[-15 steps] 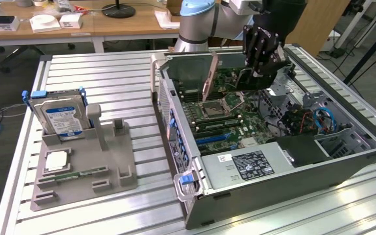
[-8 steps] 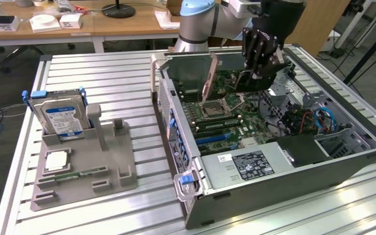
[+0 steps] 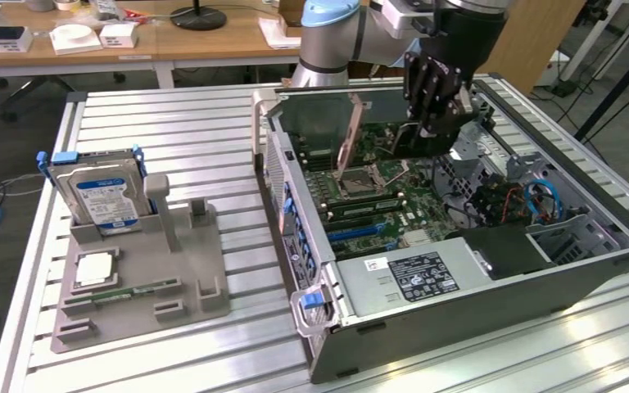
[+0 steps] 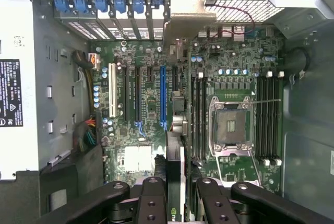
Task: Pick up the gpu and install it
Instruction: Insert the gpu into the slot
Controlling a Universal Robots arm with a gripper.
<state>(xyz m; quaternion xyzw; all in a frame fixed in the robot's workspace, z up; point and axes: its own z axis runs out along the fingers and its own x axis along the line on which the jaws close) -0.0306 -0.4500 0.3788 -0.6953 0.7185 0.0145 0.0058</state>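
Wrist view first: black gripper (image 4: 177, 195) clenched on the gpu (image 4: 175, 164), a thin flat green circuit board with a black cooler, pinched edge-on between the fingers (image 4: 151, 203). Hangs inside the open dark-grey metal computer case (image 3: 457, 327), toward its far end in the exterior view, over the green motherboard (image 4: 148, 104); seemingly apart from the board and not yet seated, though hard to tell for sure. Points its silver metal end bracket (image 4: 188, 25) at the row of blue-clipped rear openings (image 4: 112, 6).

To do this step well: line up the gpu's lower edge with the long blue slot (image 4: 163, 96), probably the intended one, just beside the gpu's line, not the white slot (image 4: 111, 96) further along. Keep the gpu upright and parallel to that slot; take out any twist before going lower. Ease the bracket down along the rear wall without snagging. Stay clear of the square silver processor socket (image 4: 229, 127) and the black memory slots (image 4: 201, 114) on the other side. Press straight down, evenly, no rocking. Keep the grip firm and centred to stop the gpu from pivoting.

Leave alone the silver hard drive with blue frame (image 3: 101, 196), upright in the grey plastic holder (image 3: 183, 262) at the exterior view's left, well apart from the case.
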